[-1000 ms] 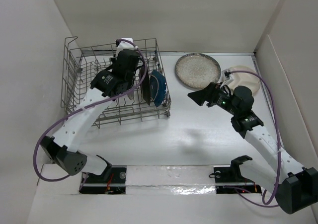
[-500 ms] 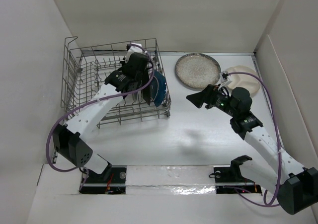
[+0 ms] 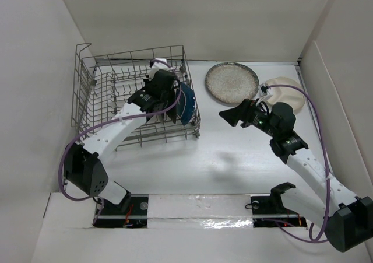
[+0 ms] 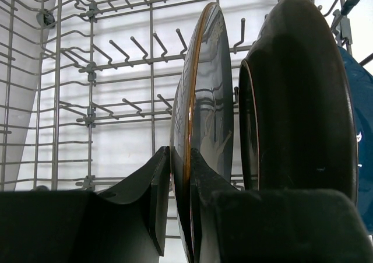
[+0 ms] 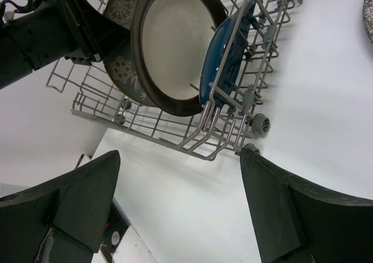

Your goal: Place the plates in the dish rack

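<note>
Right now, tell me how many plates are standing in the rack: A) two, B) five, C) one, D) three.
D: the right wrist view shows three on edge in the rack: the patterned grey plate, the brown-rimmed plate and the blue plate.
</note>
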Available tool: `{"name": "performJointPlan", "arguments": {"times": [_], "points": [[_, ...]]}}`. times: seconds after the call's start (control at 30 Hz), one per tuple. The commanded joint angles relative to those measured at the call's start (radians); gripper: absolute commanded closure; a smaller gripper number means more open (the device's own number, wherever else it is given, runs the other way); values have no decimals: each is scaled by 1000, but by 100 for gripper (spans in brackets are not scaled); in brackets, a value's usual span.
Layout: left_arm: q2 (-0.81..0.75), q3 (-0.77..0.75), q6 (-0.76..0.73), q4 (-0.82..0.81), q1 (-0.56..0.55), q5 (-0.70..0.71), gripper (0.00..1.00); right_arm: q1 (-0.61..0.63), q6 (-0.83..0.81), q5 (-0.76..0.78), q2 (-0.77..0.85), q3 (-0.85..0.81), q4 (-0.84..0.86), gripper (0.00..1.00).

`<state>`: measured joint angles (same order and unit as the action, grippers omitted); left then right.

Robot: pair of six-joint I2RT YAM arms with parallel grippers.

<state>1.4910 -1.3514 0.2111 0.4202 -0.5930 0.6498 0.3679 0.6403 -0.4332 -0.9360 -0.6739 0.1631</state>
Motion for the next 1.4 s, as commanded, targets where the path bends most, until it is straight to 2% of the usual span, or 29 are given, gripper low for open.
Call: {"name": "performJointPlan", "arguments": {"times": [0.0,0.33,0.4,0.43,0.47,0.57,0.87,1.1,1.17,1.27,1.37], "points": [[-29,43,28,-58,-4,-56,100,8,-25,17,5,-3,19,11],[12,94,39,-84,-4,-111,100,8,-21,19,-9,-6,24,11],[-1,84,37,-81,-4,-122,92,8,-18,13,-15,-6,27,11],[-8,80,37,-80,-4,-125,85,8,-16,13,-18,-6,30,11],[-18,72,37,-78,-4,-131,73,8,-16,13,-18,-6,32,11],[-35,60,39,-81,-4,-154,59,8,-14,16,-23,-9,35,11],[-44,15,40,-78,-4,-200,48,8,10,73,-7,-13,23,12],[-184,-58,22,-89,-4,-173,32,-23,56,174,20,-3,13,30],[-237,-64,16,-98,-4,-174,29,-35,70,191,23,-1,10,31],[-303,-51,10,-136,-4,-180,28,-56,84,214,20,-6,9,36],[-372,-19,13,-161,-4,-219,33,-75,107,276,20,2,6,50]]}}
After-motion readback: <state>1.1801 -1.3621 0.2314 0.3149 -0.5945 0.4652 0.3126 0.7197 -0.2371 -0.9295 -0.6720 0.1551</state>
